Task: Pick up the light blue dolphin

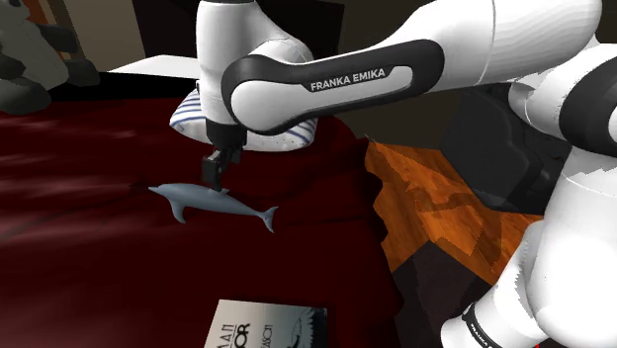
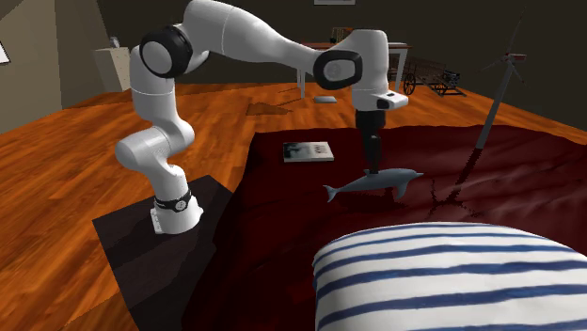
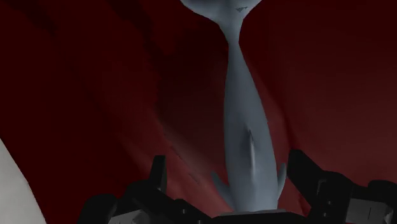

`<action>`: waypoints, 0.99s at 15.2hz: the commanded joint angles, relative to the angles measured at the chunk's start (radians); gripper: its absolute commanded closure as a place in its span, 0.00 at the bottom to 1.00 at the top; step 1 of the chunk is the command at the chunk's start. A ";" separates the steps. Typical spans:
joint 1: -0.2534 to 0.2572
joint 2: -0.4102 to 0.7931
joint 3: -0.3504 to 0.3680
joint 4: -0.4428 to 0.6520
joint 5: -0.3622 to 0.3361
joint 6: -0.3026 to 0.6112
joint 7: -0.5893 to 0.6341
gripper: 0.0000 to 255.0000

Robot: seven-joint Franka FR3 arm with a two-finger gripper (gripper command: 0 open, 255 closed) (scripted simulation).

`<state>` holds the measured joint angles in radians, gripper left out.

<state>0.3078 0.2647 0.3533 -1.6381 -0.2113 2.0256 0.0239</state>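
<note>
A light blue-grey dolphin point(image 1: 213, 203) lies lengthwise on the dark red bed cover point(image 1: 89, 247). In the second exterior view the dolphin point(image 2: 376, 181) sits just under the black gripper point(image 2: 373, 167), which points straight down at its back. In the shoulder view the gripper point(image 1: 215, 176) hangs over the front half of the body. The wrist view has the dolphin point(image 3: 245, 121) running away from the gripper point(image 3: 229, 168) with its tail far off. The two fingers stand apart on either side of the body, open, and do not clasp it.
A blue-and-white striped pillow point(image 1: 247, 124) lies just behind the gripper on the bed; it also fills the near corner point(image 2: 452, 277). A book point(image 1: 265, 326) rests on the cover toward the stand. The bed edge drops to a wooden floor point(image 1: 435, 203).
</note>
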 commanded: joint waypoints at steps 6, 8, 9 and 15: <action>0.058 0.128 0.009 0.098 -0.073 0.015 0.000 0.00; 0.058 0.133 0.007 0.079 -0.078 0.039 0.005 0.00; 0.058 0.136 0.006 0.070 -0.080 0.050 0.007 0.00; 0.058 0.142 0.004 0.055 -0.085 0.070 0.012 1.00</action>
<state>0.3658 0.4065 0.3580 -1.5818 -0.2956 2.0949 0.0359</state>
